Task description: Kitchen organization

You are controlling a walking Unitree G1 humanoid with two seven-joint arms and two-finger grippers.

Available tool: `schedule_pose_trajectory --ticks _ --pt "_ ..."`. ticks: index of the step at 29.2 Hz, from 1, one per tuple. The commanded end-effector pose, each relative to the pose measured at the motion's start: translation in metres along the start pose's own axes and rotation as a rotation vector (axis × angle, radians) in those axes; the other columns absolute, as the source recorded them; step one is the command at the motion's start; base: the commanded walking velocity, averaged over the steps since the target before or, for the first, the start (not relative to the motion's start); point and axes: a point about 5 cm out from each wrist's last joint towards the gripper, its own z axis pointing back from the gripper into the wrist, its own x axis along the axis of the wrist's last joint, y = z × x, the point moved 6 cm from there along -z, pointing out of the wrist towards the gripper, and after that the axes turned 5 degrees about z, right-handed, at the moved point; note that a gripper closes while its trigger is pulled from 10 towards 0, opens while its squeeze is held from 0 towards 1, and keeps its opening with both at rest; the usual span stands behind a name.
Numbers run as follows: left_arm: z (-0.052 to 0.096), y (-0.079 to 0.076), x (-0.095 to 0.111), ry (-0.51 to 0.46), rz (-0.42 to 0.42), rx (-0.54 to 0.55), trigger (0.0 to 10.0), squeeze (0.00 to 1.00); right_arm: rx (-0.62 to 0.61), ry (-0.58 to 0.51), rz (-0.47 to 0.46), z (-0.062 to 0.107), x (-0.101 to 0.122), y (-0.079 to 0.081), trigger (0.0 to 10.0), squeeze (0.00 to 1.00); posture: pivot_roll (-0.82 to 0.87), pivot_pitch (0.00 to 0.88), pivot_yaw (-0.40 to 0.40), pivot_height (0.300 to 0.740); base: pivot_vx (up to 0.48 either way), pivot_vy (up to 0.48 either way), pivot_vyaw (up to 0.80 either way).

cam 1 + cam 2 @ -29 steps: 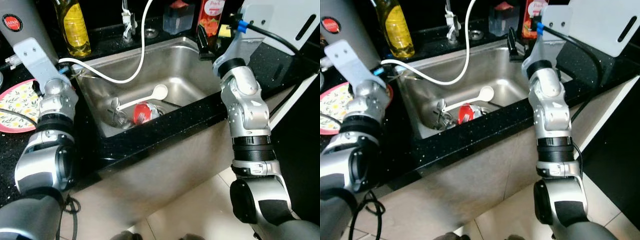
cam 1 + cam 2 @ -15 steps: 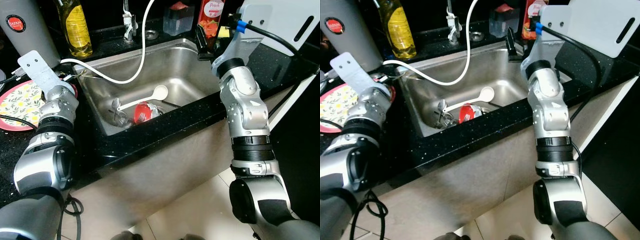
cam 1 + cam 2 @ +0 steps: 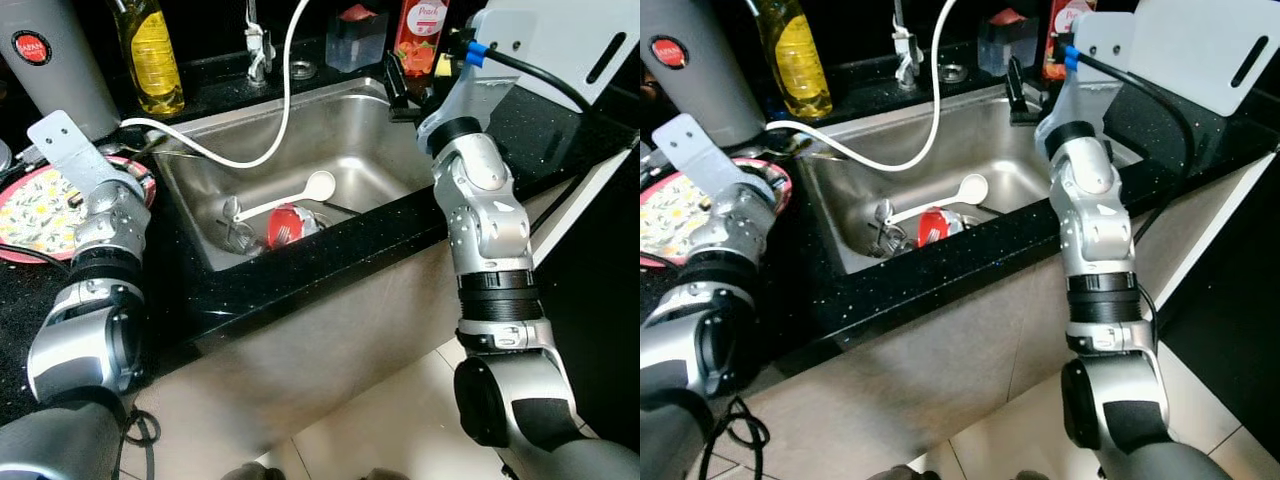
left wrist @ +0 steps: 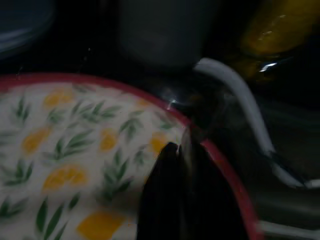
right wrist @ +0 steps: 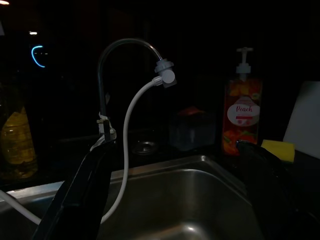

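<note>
Left end effector (image 4: 182,165) is now sitting over the red rim of the flowered plate (image 3: 35,205) on the black table (image 3: 300,270); its two black fingers are pressed close together, holding nothing that I can make out. A second ago that arm was already over the plate's rim but a little higher, and it has since been sinking toward the plate. Behind the plate a grey canister (image 3: 55,55) and a yellow oil bottle (image 3: 150,55) are standing as before. In the steel sink (image 3: 330,130) a white ladle (image 3: 285,198), a red item (image 3: 284,226) and some metal utensils (image 3: 236,232) are lying where they were, with the white hose (image 3: 280,100) drooping from the tap (image 5: 125,50). Right end effector (image 5: 180,200) is hovering over the sink's far right corner with fingers spread wide and empty, having crept slightly leftward, near the peach soap bottle (image 5: 242,112) and the yellow sponge (image 5: 279,149).
</note>
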Motion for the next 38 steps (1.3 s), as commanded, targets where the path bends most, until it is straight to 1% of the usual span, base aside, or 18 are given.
schedule_pose_trajectory --ticks 1,4,7,8,9,10,12,13,14,16,19,22,23,24,26,27,29,38 --pt "0.006 -0.016 0.017 -0.085 -0.044 -0.087 0.0 0.0 0.012 -0.015 -0.014 -0.002 0.003 0.004 10.0 0.0 0.02 0.0 0.023 0.74 0.0 0.0 0.0" --pt "0.026 -0.049 0.048 -0.233 -0.074 -0.271 0.0 0.0 0.017 -0.017 -0.017 -0.003 0.003 0.005 10.0 0.0 0.02 0.0 0.018 0.74 0.0 0.0 0.0" --pt "0.035 -0.059 0.061 -0.301 -0.123 -0.323 0.0 0.0 0.02 -0.018 -0.018 -0.003 0.003 0.006 10.0 0.0 0.02 0.0 0.016 0.74 0.0 0.0 0.0" --pt "0.051 -0.078 0.074 -0.381 -0.179 -0.415 10.0 0.0 0.023 -0.019 -0.019 -0.003 0.003 0.007 10.0 0.0 0.02 0.0 0.012 0.74 0.0 0.0 0.0" --pt "0.051 -0.078 0.074 -0.381 -0.179 -0.415 10.0 0.0 0.023 -0.019 -0.019 -0.003 0.003 0.007 10.0 0.0 0.02 0.0 0.012 0.74 0.0 0.0 0.0" --pt "0.066 -0.095 0.083 -0.441 -0.228 -0.496 10.0 0.0 0.025 -0.019 -0.019 -0.003 0.003 0.008 10.0 0.0 0.02 0.0 0.014 0.74 0.0 0.0 0.0" --pt "0.08 -0.11 0.087 -0.476 -0.256 -0.571 10.0 0.0 0.026 -0.02 -0.018 -0.003 0.003 0.008 10.0 0.0 0.02 0.0 0.014 0.74 0.0 0.0 0.0" --pt "0.093 -0.125 0.086 -0.487 -0.286 -0.65 10.0 0.0 0.025 -0.02 -0.017 -0.003 0.003 0.007 10.0 0.0 0.02 0.0 0.018 0.74 0.0 0.0 0.0" --pt "0.093 -0.125 0.086 -0.487 -0.286 -0.65 10.0 0.0 0.025 -0.02 -0.017 -0.003 0.003 0.007 10.0 0.0 0.02 0.0 0.018 0.74 0.0 0.0 0.0" --pt "0.114 -0.148 0.07 -0.486 -0.392 -0.782 10.0 0.0 0.018 -0.022 -0.014 -0.003 0.004 0.005 10.0 0.0 0.01 0.0 0.03 0.74 0.0 0.0 0.0" --pt "0.125 -0.157 0.056 -0.459 -0.426 -0.85 10.0 0.0 0.011 -0.026 -0.013 -0.003 0.004 0.004 10.0 0.0 0.0 0.0 0.036 0.74 0.0 0.0 0.0" --pt "0.131 -0.161 0.052 -0.442 -0.389 -0.87 10.0 0.0 0.002 -0.029 -0.011 -0.002 0.004 0.001 10.0 0.0 0.0 0.0 0.041 0.74 0.0 0.0 0.0" --pt "0.136 -0.164 0.057 -0.43 -0.29 -0.885 10.0 0.0 -0.002 -0.032 -0.009 -0.001 0.004 0.0 10.0 0.0 0.0 0.0 0.044 0.74 0.0 0.0 0.0" --pt "0.136 -0.164 0.057 -0.43 -0.29 -0.885 10.0 0.0 -0.002 -0.032 -0.009 -0.001 0.004 0.0 10.0 0.0 0.0 0.0 0.044 0.74 0.0 0.0 0.0" --pt "0.147 -0.167 0.071 -0.407 -0.081 -0.936 10.0 0.0 -0.005 -0.041 -0.01 -0.001 0.006 -0.002 10.0 0.0 0.0 0.0 0.046 0.74 0.0 0.0 0.0" --pt "0.147 -0.167 0.071 -0.407 -0.081 -0.936 10.0 0.0 -0.005 -0.041 -0.01 -0.001 0.006 -0.002 10.0 0.0 0.0 0.0 0.046 0.74 0.0 0.0 0.0" --pt "0.16 -0.165 0.099 -0.386 0.174 -1.032 10.0 0.0 0.022 -0.062 -0.003 0.0 0.011 0.001 10.0 0.0 -0.01 0.0 0.047 0.74 0.0 0.0 0.0" --pt "0.179 -0.155 0.123 -0.32 0.466 -1.209 10.0 0.0 0.025 -0.073 0.015 0.002 0.014 -0.002 10.0 0.0 -0.02 0.0 0.062 0.74 0.0 0.0 0.0"
